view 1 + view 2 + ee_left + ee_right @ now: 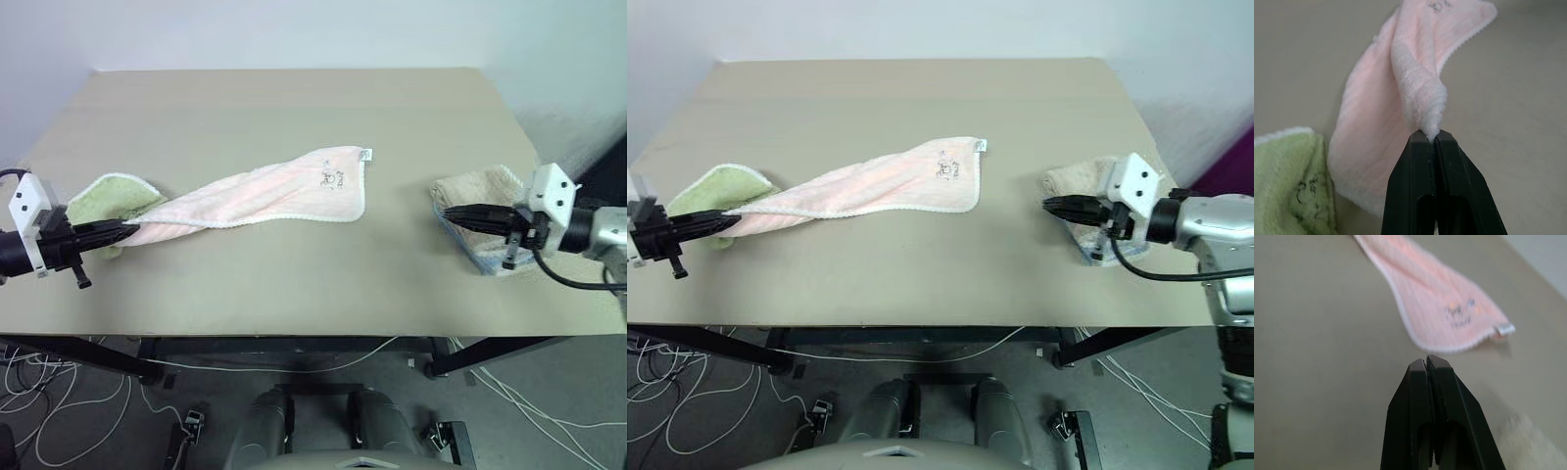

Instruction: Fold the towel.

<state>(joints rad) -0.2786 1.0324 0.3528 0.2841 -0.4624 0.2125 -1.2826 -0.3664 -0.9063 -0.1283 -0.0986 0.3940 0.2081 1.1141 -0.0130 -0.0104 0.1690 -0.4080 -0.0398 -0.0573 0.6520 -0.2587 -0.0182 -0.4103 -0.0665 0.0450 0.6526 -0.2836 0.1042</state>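
Note:
The pale pink towel [265,194] with white scalloped trim stretches twisted across the table, its far end with the dark motif [331,177] lying flat. My left gripper [129,231] at the table's left is shut on the towel's near end [1426,110], which bunches at the fingertips. At the table's right my right gripper [446,211] is shut with nothing in it, well apart from the towel and hanging in front of the beige towel.
A light green folded towel [106,199] lies at the left under the pink towel's end. A beige folded towel [480,191] on a blue one sits at the right. The tan table [294,108] has bare surface at back and front.

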